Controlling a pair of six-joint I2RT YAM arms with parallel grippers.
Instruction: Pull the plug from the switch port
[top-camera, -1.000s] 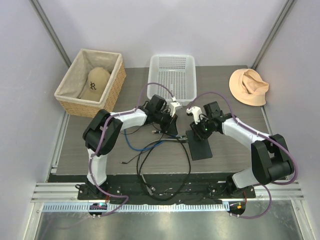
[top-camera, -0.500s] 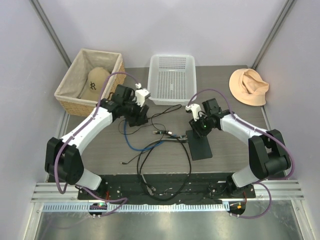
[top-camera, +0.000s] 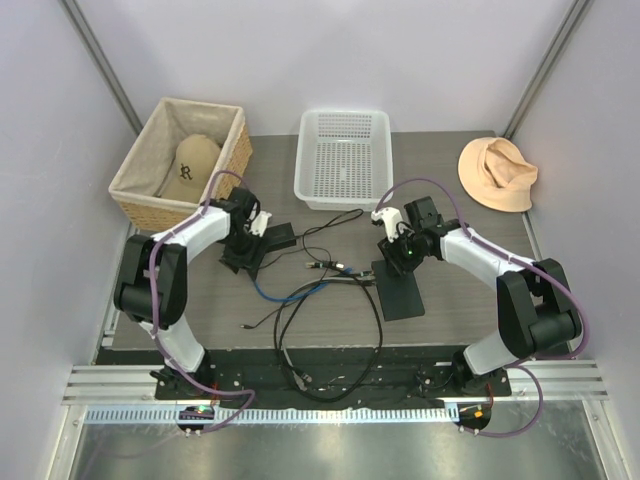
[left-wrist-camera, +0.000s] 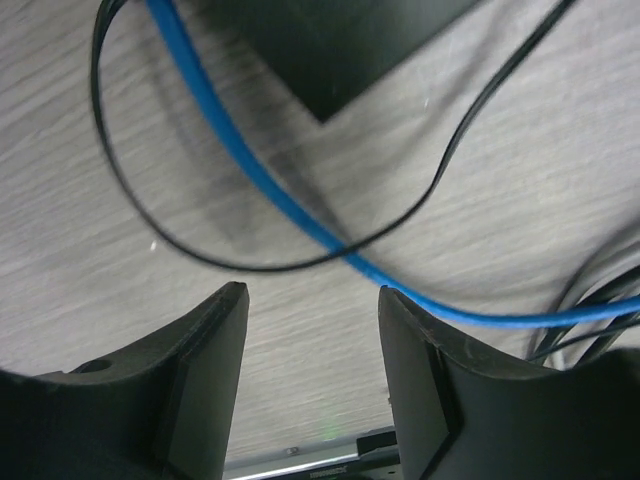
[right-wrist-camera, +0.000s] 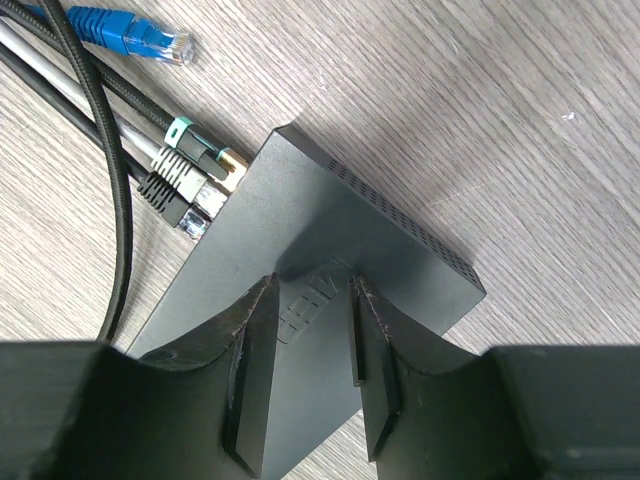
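Observation:
The switch (top-camera: 402, 292) is a flat matte-black box lying right of centre. My right gripper (top-camera: 393, 258) presses down on its top, jaws a little apart with nothing between them (right-wrist-camera: 312, 282). In the right wrist view three plugs, one teal and gold (right-wrist-camera: 205, 150), one white and one black (right-wrist-camera: 172, 190), still sit at the switch's (right-wrist-camera: 300, 200) narrow edge. A blue plug (right-wrist-camera: 150, 38) lies loose on the table, apart from that edge. My left gripper (top-camera: 245, 252) is open over bare table (left-wrist-camera: 310, 295), with the blue cable (left-wrist-camera: 300, 215) running just past its fingertips.
A black adapter brick (top-camera: 278, 238) lies beside the left gripper. Loose black cords (top-camera: 330, 340) loop across the table's middle and front. At the back stand a wicker basket (top-camera: 135, 185) holding a cap and a white plastic basket (top-camera: 343, 190). A tan hat (top-camera: 498, 172) lies back right.
My left arm has swung away from the switch to the left and its gripper has opened. The right gripper has stayed on the switch, barely moving.

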